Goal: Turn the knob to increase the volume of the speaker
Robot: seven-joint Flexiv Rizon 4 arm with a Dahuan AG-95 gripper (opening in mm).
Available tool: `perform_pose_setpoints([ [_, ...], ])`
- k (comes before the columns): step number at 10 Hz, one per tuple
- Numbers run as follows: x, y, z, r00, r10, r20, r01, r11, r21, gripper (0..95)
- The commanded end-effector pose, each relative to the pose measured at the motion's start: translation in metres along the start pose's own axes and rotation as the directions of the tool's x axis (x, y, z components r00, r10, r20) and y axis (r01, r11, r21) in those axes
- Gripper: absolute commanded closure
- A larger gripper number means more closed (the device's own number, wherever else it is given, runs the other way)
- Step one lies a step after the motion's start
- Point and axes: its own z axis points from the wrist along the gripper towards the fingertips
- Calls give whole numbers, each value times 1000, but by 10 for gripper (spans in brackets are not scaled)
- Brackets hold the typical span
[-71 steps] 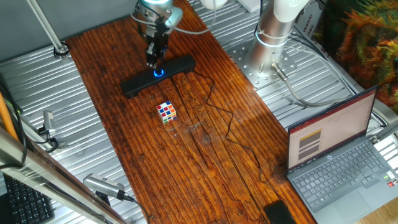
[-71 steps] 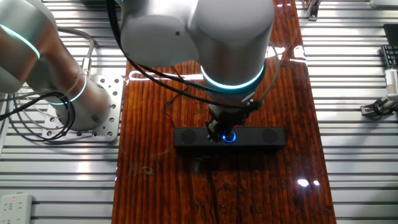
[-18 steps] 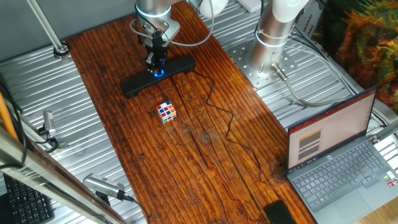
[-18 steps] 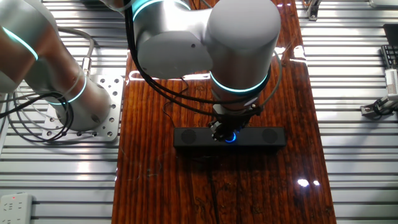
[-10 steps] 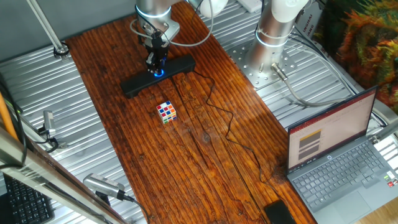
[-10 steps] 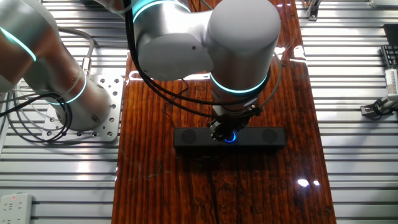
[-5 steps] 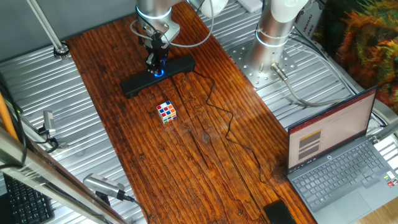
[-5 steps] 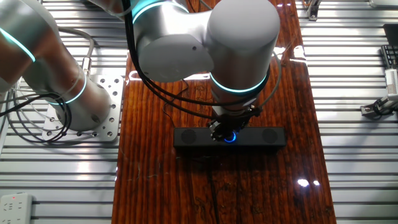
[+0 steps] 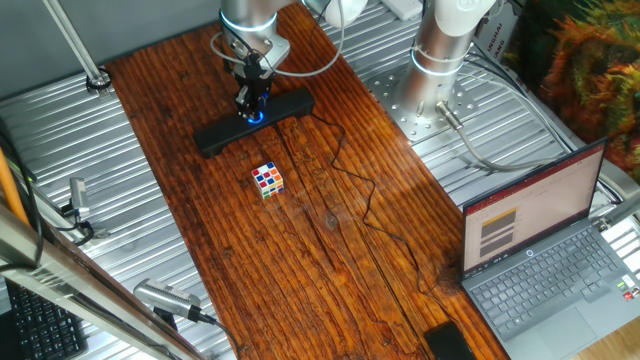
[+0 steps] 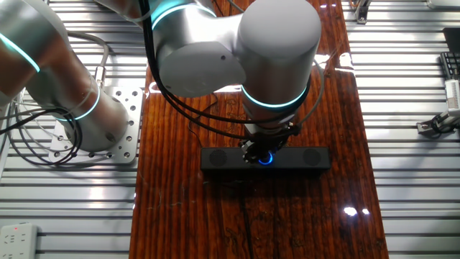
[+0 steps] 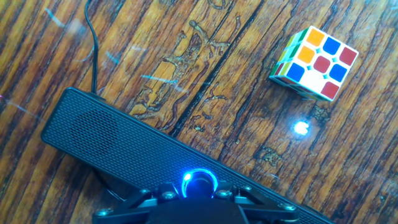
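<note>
We see the gripper [image 10: 259,152] straight above the knob [image 11: 199,182] — fingers closed around it, as far as we can judge. The knob sits mid-length on the speaker [image 9: 222,136], so the coming turn is about the vertical axis.

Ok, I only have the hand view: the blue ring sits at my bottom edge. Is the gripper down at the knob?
Observer: Yes. One fixed view shows the gripper tip right at the knob, mid-speaker.
Operator: Where does the cable go?
Observer: The cable snakes away toward the laptop.
Operator: Jaws closed on the knob?
Observer: Cannot tell; in the other fixed view the arm hides them.
</note>
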Motion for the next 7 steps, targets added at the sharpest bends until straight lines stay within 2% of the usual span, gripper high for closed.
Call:
perform_pose_setpoints([
  [1,1,0,1,1000,0,-1,0,1000,-2,570],
  [7,1,-1,3,1000,11,-1,-11,1000,-4,570],
])
